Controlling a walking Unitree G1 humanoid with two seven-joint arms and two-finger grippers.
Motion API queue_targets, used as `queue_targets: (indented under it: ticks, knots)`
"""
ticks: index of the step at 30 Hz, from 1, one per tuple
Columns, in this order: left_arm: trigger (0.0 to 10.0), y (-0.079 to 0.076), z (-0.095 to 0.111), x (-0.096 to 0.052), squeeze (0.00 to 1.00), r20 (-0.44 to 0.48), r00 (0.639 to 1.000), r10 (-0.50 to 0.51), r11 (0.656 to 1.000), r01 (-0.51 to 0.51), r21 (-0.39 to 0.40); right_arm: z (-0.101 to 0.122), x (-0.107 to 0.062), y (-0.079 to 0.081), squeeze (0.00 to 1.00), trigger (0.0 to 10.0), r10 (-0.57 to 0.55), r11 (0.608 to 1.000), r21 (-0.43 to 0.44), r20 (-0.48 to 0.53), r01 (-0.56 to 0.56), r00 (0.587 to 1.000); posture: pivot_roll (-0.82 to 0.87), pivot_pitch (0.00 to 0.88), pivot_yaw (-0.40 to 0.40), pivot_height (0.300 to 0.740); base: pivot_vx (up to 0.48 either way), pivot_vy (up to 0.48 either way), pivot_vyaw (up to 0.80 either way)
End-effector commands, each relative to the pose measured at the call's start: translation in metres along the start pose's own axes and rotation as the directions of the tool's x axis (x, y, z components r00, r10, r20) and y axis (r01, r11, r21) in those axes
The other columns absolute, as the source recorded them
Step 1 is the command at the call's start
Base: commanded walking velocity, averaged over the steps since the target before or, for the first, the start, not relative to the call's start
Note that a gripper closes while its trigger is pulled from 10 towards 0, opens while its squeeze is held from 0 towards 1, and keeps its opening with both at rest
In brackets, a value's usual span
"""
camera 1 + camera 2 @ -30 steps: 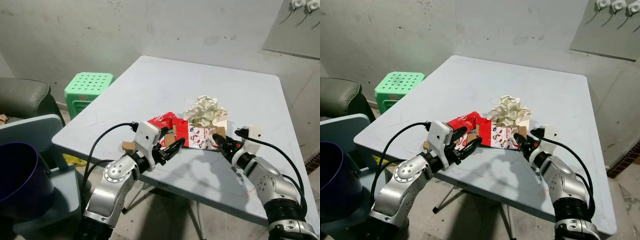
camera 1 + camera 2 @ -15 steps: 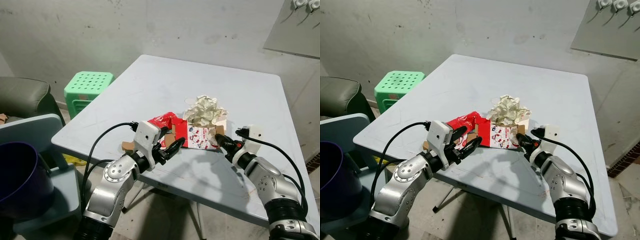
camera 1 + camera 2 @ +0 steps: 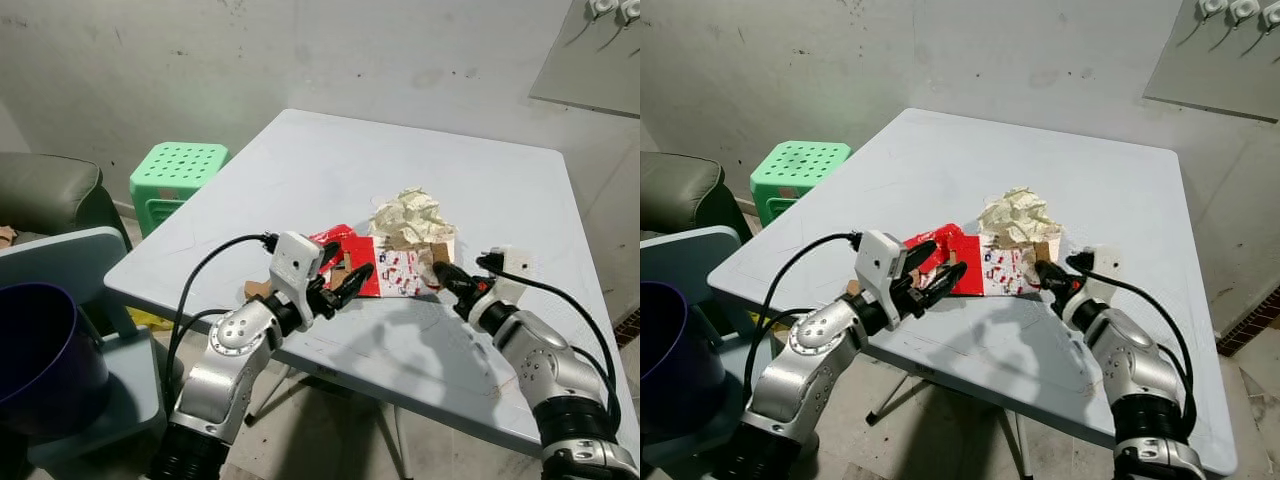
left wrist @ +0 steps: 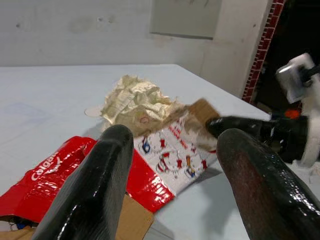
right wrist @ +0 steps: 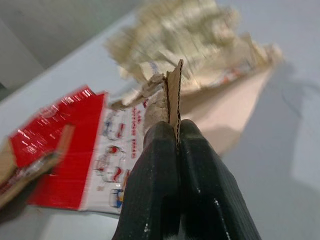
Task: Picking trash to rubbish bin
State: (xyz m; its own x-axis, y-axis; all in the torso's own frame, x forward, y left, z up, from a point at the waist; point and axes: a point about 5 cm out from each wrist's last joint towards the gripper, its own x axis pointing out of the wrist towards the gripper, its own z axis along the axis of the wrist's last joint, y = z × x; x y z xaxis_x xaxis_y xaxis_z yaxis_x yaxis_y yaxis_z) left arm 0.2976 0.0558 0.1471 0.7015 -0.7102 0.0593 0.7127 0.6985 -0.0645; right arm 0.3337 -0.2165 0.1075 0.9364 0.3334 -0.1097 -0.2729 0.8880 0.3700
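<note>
On the pale blue square counter (image 3: pixel 330 170), the right gripper (image 3: pixel 447 276) has its jaws clenched on the brown corrugated edge of a red-and-white printed cardboard carton (image 3: pixel 400 271). Crumpled beige paper (image 3: pixel 408 218) lies at the carton's 12 o'clock. The left gripper (image 3: pixel 345 277), jaws spread, hovers at its 9 o'clock.

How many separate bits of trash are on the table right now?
3, maybe more underneath: a crumpled paper wad farthest back; a red-and-white printed carton, its cardboard flap pinched by the right gripper; a red wrapper beside the open left gripper.
</note>
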Motion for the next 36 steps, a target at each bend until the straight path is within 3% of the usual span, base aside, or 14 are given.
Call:
queue_targets:
  ticks: [1, 2, 8, 12, 15, 20, 33, 36]
  knots:
    - [10.0, 0.006, 0.006, 0.002, 0.00, 0.025, 0.999, 0.021, 1.000, -0.022, 0.002, 0.016, -0.002, 0.001, 0.00, 10.0, 0.033, 0.999, -0.004, 0.074, -0.033, 0.997, -0.04, 0.000, -0.032, 0.740, 0.000, 0.000, 0.00]
    - [10.0, 0.009, 0.009, 0.003, 0.00, 0.038, 0.999, 0.028, 1.000, -0.027, -0.002, 0.024, -0.004, 0.002, 0.00, 10.0, 0.047, 0.999, -0.020, 0.131, -0.045, 0.990, -0.04, 0.000, -0.034, 0.740, 0.000, 0.000, 0.00]
    - [10.0, 0.019, 0.017, 0.003, 0.00, 0.061, 0.997, 0.037, 0.999, -0.037, 0.004, 0.036, -0.006, 0.001, 0.00, 10.0, 0.036, 0.998, -0.062, 0.185, -0.025, 0.982, -0.04, 0.000, -0.039, 0.740, 0.000, 0.000, 0.00]
    - [10.0, 0.043, 0.030, -0.002, 0.00, 0.087, 0.993, 0.077, 0.996, -0.081, 0.044, 0.053, -0.011, -0.003, 0.00, 10.0, 0.028, 0.991, -0.137, 0.261, 0.009, 0.965, -0.04, 0.000, -0.044, 0.740, 0.000, 0.000, 0.00]
    - [10.0, 0.061, 0.040, -0.006, 0.00, 0.105, 0.988, 0.116, 0.990, -0.123, 0.066, 0.060, -0.012, -0.003, 0.00, 10.0, 0.032, 0.990, -0.139, 0.281, 0.008, 0.959, -0.04, 0.000, -0.046, 0.740, 0.000, 0.000, 0.00]
    - [10.0, 0.074, 0.050, -0.011, 0.00, 0.128, 0.983, 0.134, 0.987, -0.144, 0.068, 0.066, -0.011, -0.004, 0.00, 10.0, 0.022, 0.990, -0.142, 0.308, 0.023, 0.951, -0.04, 0.000, -0.050, 0.740, 0.000, 0.000, 0.00]
    - [10.0, 0.080, 0.058, -0.014, 0.00, 0.181, 0.977, 0.113, 0.993, -0.119, 0.023, 0.079, -0.008, 0.008, 0.00, 10.0, 0.089, 0.991, -0.128, 0.370, -0.044, 0.925, -0.03, 0.000, -0.056, 0.740, 0.000, 0.000, 0.00]
    - [10.0, 0.075, 0.064, -0.012, 0.00, 0.226, 0.972, 0.069, 0.997, -0.059, -0.053, 0.086, -0.008, 0.018, 0.00, 10.0, 0.152, 0.988, -0.095, 0.402, -0.124, 0.903, -0.02, 0.000, -0.057, 0.740, 0.000, 0.000, 0.00]
